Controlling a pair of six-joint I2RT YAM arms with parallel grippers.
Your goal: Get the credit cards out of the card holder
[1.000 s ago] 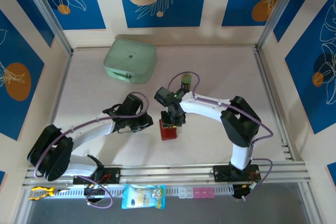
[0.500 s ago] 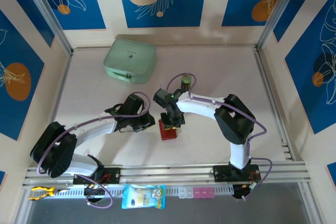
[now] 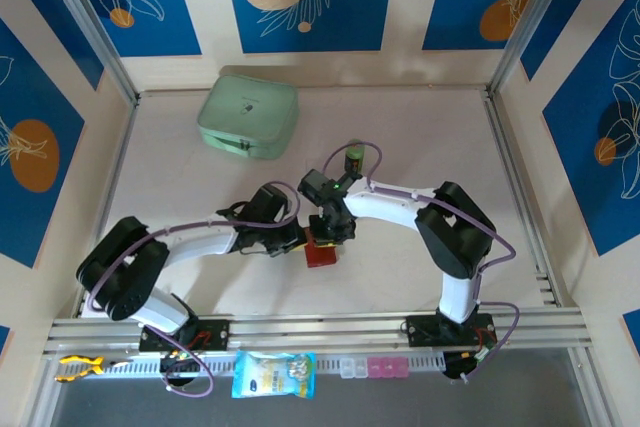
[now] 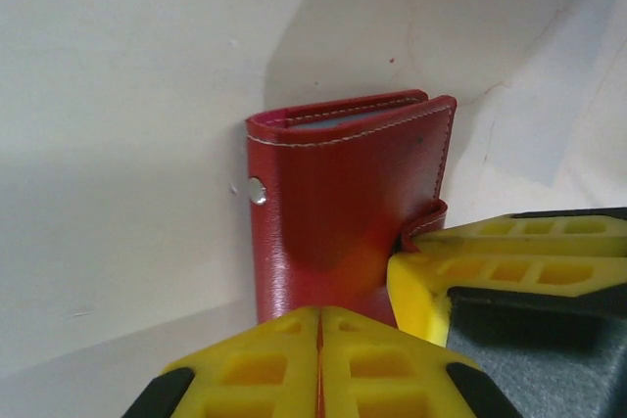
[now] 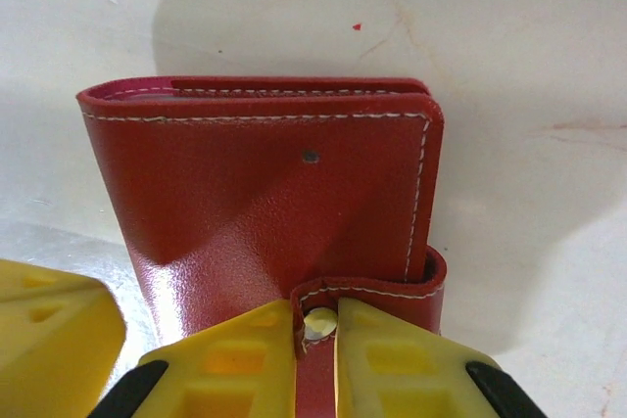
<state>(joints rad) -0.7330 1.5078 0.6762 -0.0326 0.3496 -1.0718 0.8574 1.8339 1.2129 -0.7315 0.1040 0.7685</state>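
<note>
Card holder: small dark-red stitched wallet, folded shut, flat on the pale table near its front middle, between the two wrists; well apart from the mint-green zip case at the back and the green can. Grey sleeve edges peeking out at the far open side. Right gripper: narrow, fingers pinched on the strap tab, one on either side of its snap. Left gripper: fingers pressed together at the holder's near edge; cannot tell whether any leather sits between them. Step in hand, by judgement: unfastening the strap, the opening stage of the task, with the credit cards taken to be inside the shut cover. Next move calls for peeling the tab up and off its snap while bracing the wallet body so that it neither lifts nor slides; then folding the cover back and pinching a card edge out of a sleeve. Likely fault: whole holder rising with the tab if left unbraced.
</note>
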